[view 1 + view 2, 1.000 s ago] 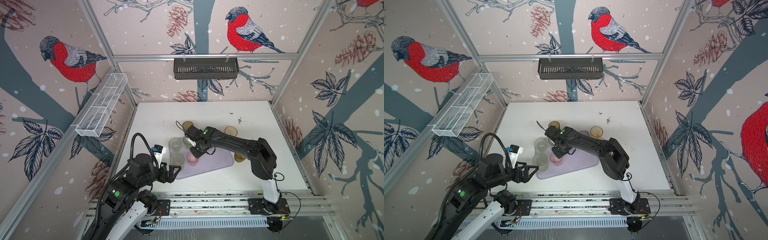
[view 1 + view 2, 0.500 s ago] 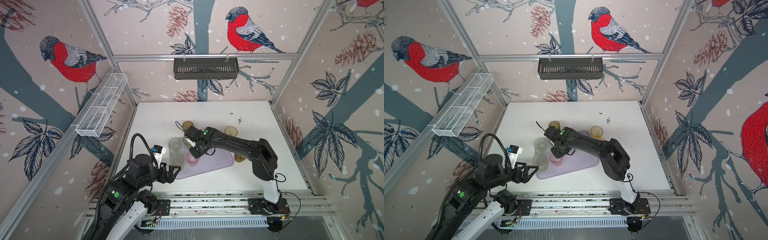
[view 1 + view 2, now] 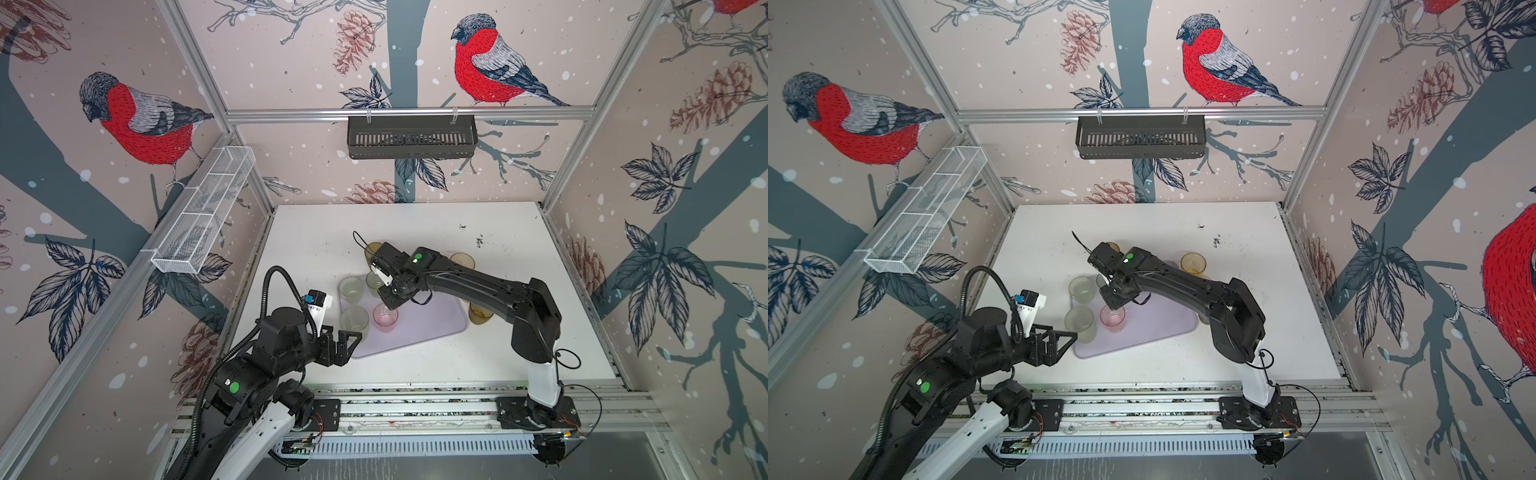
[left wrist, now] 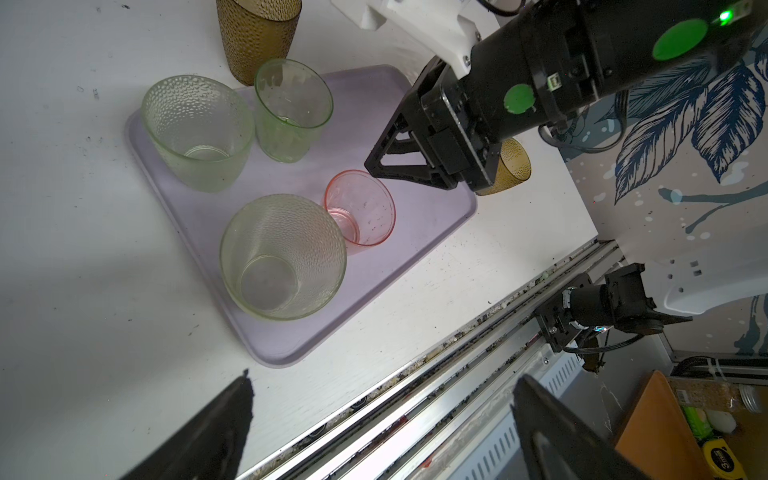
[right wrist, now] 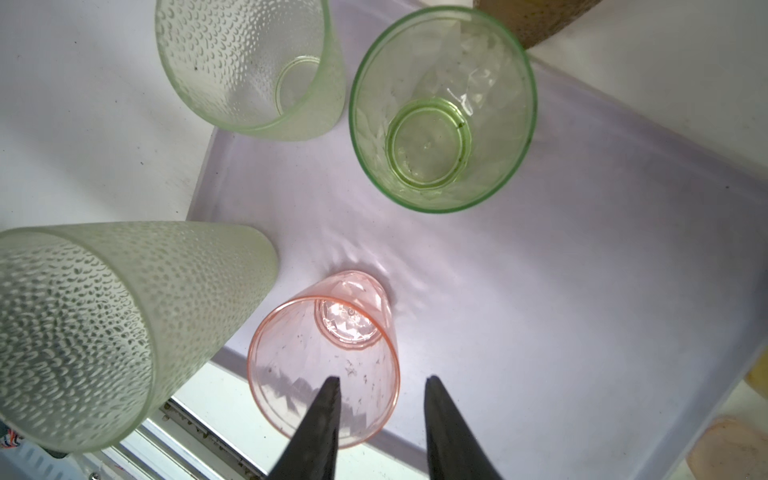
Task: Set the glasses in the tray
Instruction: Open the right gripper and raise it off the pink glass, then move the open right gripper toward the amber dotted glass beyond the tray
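The pink glass [image 5: 324,357] stands upright in the front half of the tray [image 5: 540,291], mouth up, so its long axis is vertical. It is directly under my right gripper [image 5: 378,380], which points down at it. My jaws there are parted to a narrow gap and they are above the rim, clear of the glass: neither finger [image 5: 320,415] is inside the mouth. The glass seems to touch neither. So I judge that I hold nothing and the glass rests on its own base.

The coming move, I think, must go straight up along that axis. A sideways pull lower down could catch the rim and tip the glass toward the pale green glass [image 5: 124,324] just beside it.

My left gripper [image 3: 349,338] hangs wide and empty off the tray's front-left corner, farther from the pink glass than my right one.

The right wrist view shows both fingers; in both top views most of the rim is in sight. In a top view I see glasses outside the tray: an amber glass [image 3: 480,313] just beside its right edge, on my right arm's side, and a brown glass [image 3: 373,249] beyond its far edge.
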Robot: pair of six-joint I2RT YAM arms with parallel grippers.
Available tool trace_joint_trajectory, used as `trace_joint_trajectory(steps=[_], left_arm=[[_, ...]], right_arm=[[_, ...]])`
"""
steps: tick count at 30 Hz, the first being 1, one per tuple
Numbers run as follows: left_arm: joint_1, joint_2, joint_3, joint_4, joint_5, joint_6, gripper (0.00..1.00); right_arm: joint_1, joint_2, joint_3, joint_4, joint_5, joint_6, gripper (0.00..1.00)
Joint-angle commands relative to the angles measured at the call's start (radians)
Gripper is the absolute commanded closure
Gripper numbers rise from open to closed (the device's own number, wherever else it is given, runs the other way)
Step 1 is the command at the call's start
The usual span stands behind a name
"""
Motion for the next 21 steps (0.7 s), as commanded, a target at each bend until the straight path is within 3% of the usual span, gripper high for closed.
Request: trace_joint_trajectory(steps=[1,21], left_arm=[[-0.001,0.014,0.004,0.013,0.007,0.019,0.03],[-0.001,0.042,0.031,0.061,-0.006,0.007,0.03]], right_arm=[[-0.005,-0.019,0.02,-0.03,0.02,0.014,0.63],[-0.061,-0.001,0.184,-0.106,0.052,-0.043,0.51]])
